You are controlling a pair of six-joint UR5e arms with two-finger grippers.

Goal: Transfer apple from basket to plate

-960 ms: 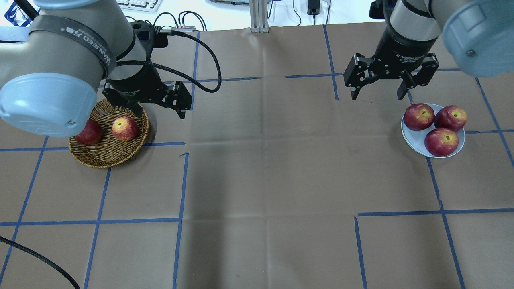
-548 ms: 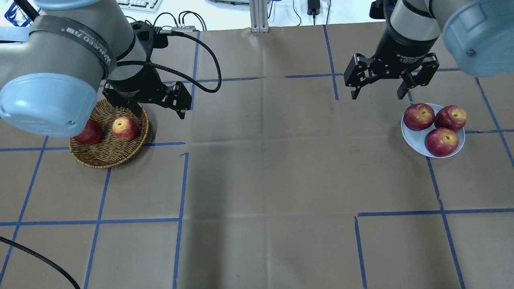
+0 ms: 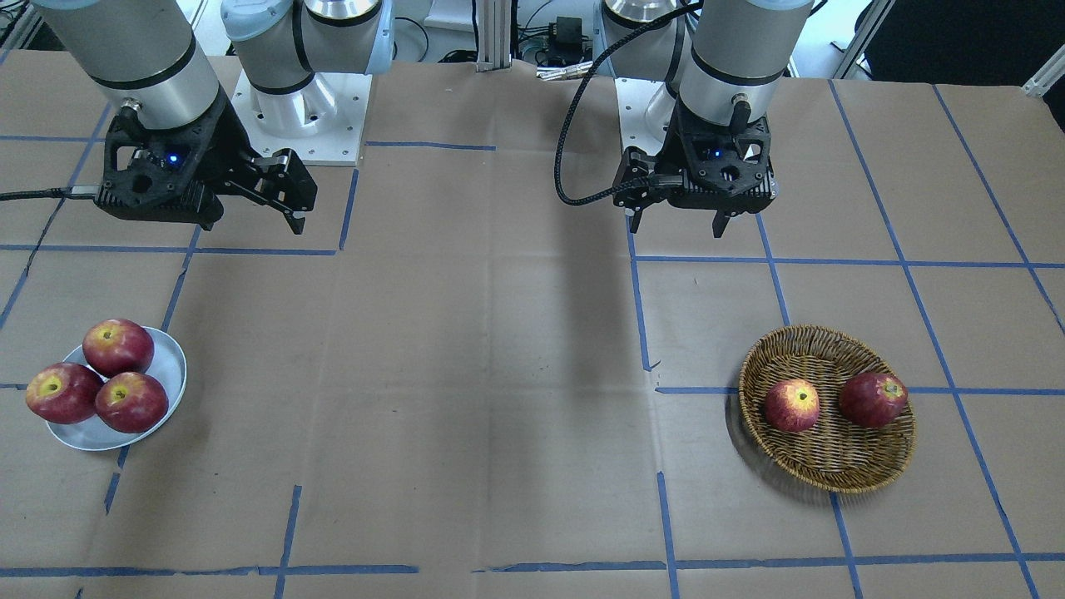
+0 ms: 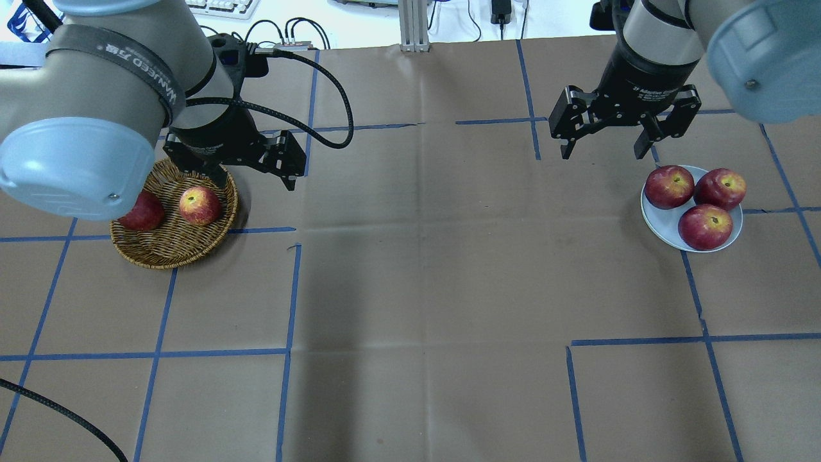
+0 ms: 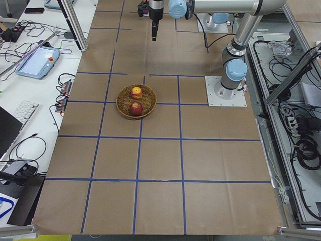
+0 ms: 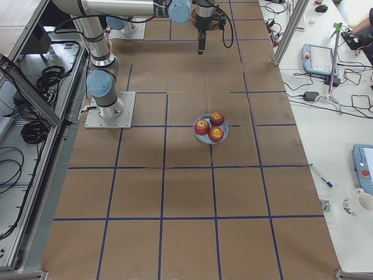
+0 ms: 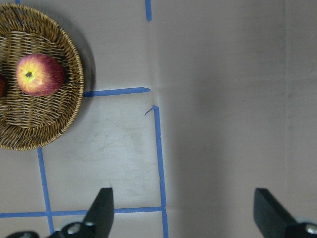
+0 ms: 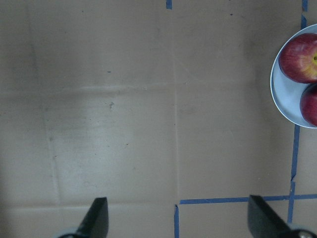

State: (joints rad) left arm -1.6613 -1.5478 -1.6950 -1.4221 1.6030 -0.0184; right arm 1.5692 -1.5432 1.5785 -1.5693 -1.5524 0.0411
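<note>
The apple (image 4: 200,205), light red with a yellow-orange blush, lies in the wicker basket (image 4: 173,260) at the table's left; it also shows in the front view (image 3: 792,405) and the left wrist view (image 7: 39,74). My left gripper (image 4: 253,176) hangs open and empty above the table, just behind and to the right of the basket (image 3: 832,478). The white-grey plate (image 4: 664,224) sits at the right. My right gripper (image 4: 601,154) is open and empty, above the table behind and left of the plate (image 8: 282,99).
A darker red apple (image 4: 142,212) lies beside the apple in the basket, half hidden under my left arm. Three dark red apples (image 4: 705,226) fill the plate. Brown paper with blue tape lines (image 4: 288,289) covers the table.
</note>
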